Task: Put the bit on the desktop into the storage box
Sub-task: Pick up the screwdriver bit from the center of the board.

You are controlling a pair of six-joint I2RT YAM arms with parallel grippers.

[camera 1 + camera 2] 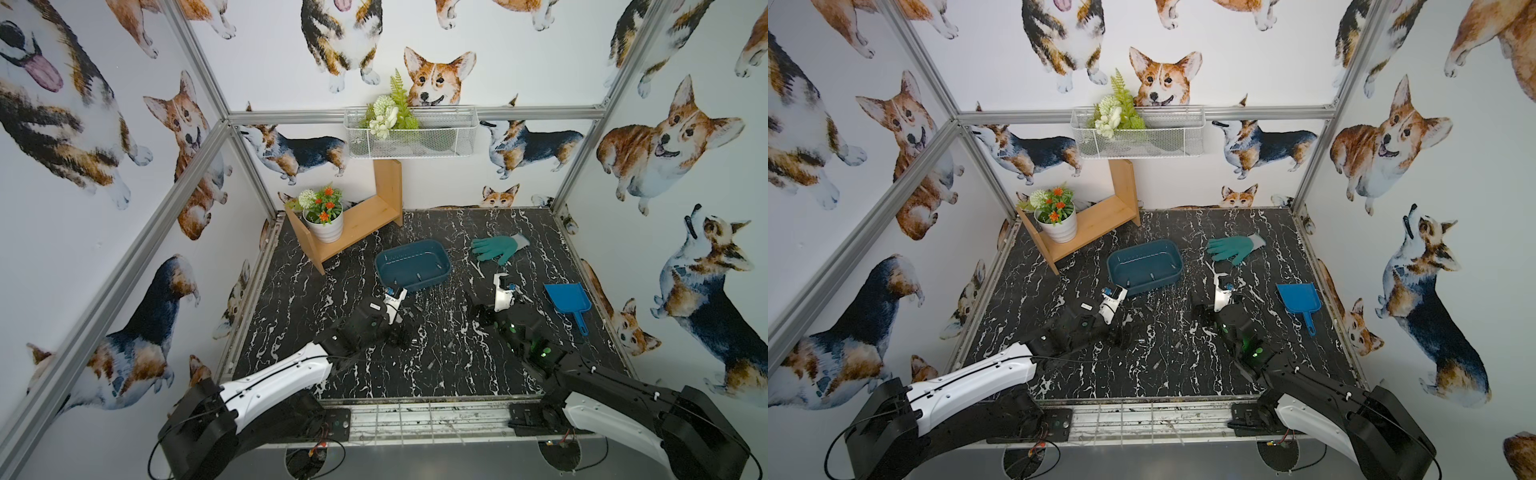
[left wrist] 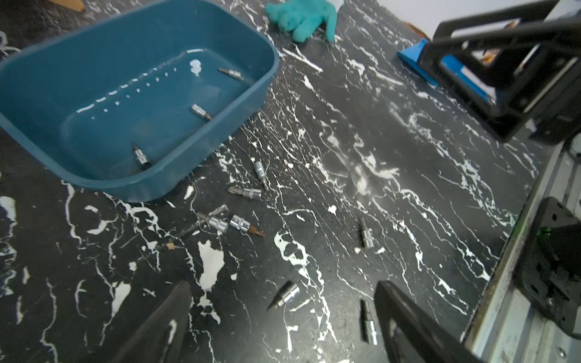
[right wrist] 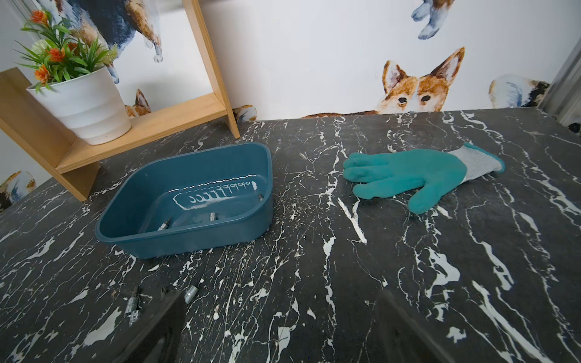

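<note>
Glossy white arm shells point(image 1: 286, 384), thin black cables point(image 1: 152, 451), matte black joint housings point(image 1: 199, 424), green lights point(image 1: 542, 353) behind the right gripper point(image 1: 503, 283), white plate point(image 1: 394, 307) with blue detail at the left gripper point(image 1: 392, 291)

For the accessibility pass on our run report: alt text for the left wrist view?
Teal storage box holding three bits; loose bits scattered on the black marble desktop beside it. The open left gripper hovers over them.

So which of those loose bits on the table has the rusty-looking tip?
The brown-tipped bit, in the small cluster just outside the storage box. Its tip is orange-brown; the other bits have grey or dark tips.
</note>
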